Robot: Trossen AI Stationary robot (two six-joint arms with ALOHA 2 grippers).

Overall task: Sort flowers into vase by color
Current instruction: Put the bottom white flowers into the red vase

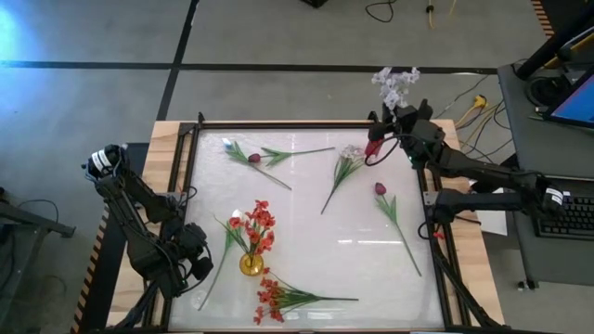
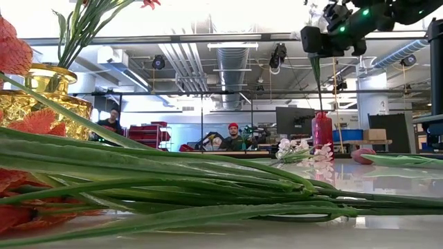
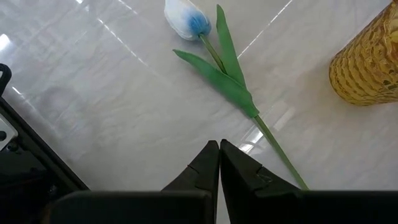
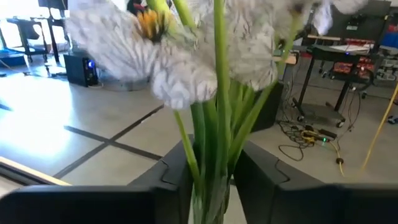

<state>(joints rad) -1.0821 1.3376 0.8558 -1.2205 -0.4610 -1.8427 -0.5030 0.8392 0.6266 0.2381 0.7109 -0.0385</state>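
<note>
Right pincer (image 1: 390, 119) grips white spray (image 1: 395, 83) above red vase (image 1: 375, 147); six flowers beyond it await sorting; left pincer (image 3: 219, 163) shut, empty.

Lying open across the middle of the white table (image 1: 306, 223), bare surface between the scattered stems. Standing in the way near the front: a gold vase (image 1: 251, 264) with red-orange blossoms, a red-orange spray (image 1: 278, 299) sprawling just beside it, a white-tipped tulip (image 1: 225, 243) slanting past its left. Blocking the far side: two crossing stems (image 1: 264, 158), a pale spray (image 1: 342, 174), a maroon tulip (image 1: 394, 218) toward the right edge. Crowding the far-right corner: the right gripper (image 1: 390, 130) and a red vase (image 1: 375, 148) with white blossoms (image 1: 395, 83) towering above. Sitting low at the front-left edge: the left gripper (image 1: 190, 260).
</note>
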